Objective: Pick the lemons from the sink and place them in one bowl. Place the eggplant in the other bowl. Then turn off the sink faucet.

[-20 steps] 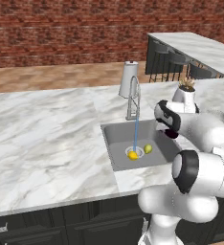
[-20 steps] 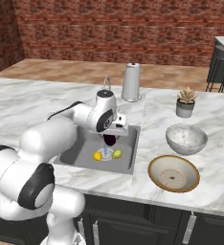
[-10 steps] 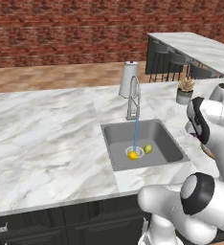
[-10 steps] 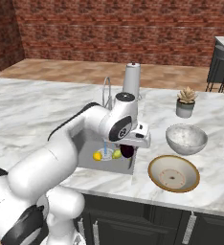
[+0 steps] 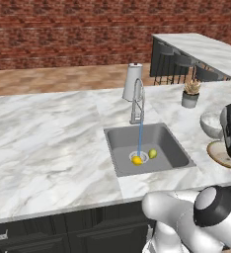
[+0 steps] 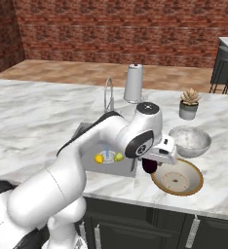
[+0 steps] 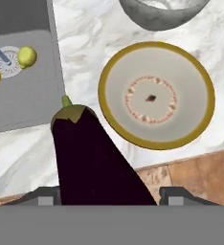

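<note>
My gripper (image 6: 153, 159) is shut on the dark purple eggplant (image 6: 149, 166) and holds it above the counter, just left of the shallow tan-rimmed bowl (image 6: 177, 179). In the hand view the eggplant (image 7: 87, 158) hangs stem outward between sink (image 7: 23, 105) and that bowl (image 7: 157, 95). Two lemons (image 5: 136, 160) (image 5: 152, 153) lie by the drain in the sink (image 5: 122, 141). The deep grey speckled bowl (image 6: 190, 141) stands behind the shallow one. Water streams from the chrome faucet (image 5: 137, 101).
A pale tapered cylinder (image 5: 132, 81) stands behind the faucet, and a small potted plant (image 6: 189, 104) sits beyond the grey bowl. The counter's front edge runs close below the shallow bowl. Wide marble counter lies left of the sink.
The arm has swung right, carrying the eggplant from above the sink to the counter beside the shallow bowl. The lemons have stayed in the sink and the water keeps running.
</note>
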Robot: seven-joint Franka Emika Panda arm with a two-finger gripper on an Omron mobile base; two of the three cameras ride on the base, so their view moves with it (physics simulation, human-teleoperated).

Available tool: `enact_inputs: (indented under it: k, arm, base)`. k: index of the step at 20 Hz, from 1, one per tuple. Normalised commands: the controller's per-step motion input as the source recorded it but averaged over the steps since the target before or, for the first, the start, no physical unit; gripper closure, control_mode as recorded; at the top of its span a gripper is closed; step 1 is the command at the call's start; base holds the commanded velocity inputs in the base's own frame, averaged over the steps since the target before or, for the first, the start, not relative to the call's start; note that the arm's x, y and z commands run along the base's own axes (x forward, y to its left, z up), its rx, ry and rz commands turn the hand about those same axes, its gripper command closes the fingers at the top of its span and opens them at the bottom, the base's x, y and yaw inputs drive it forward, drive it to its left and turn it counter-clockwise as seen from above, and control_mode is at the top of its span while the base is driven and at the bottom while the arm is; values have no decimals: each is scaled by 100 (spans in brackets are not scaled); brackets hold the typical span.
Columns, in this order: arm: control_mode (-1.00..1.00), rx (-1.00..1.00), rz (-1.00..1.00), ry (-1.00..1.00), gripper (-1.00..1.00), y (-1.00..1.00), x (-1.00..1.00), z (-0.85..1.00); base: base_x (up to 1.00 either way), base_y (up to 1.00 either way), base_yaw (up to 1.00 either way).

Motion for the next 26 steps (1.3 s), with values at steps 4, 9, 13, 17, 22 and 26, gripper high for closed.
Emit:
enact_inputs:
  k: [4, 9, 13, 17, 22, 26]
  arm:
    - [-100, 0, 0, 1, 100, -60, 44, -1]
    - [-100, 0, 0, 0, 100, -64, 51, -23]
    - [-100, 4, 3, 1, 100, -57, 25, -38]
    - [-100, 1, 0, 0, 100, -27, 4, -42]
    - [-100, 0, 0, 1, 100, 0, 9, -56]
    - [-100, 0, 0, 0, 100, 0, 3, -55]
  base:
    - [0, 0, 0]
    - [0, 0, 0]
    - [0, 0, 0]
    - [0, 0, 0]
    - [0, 0, 0]
    - [0, 0, 0]
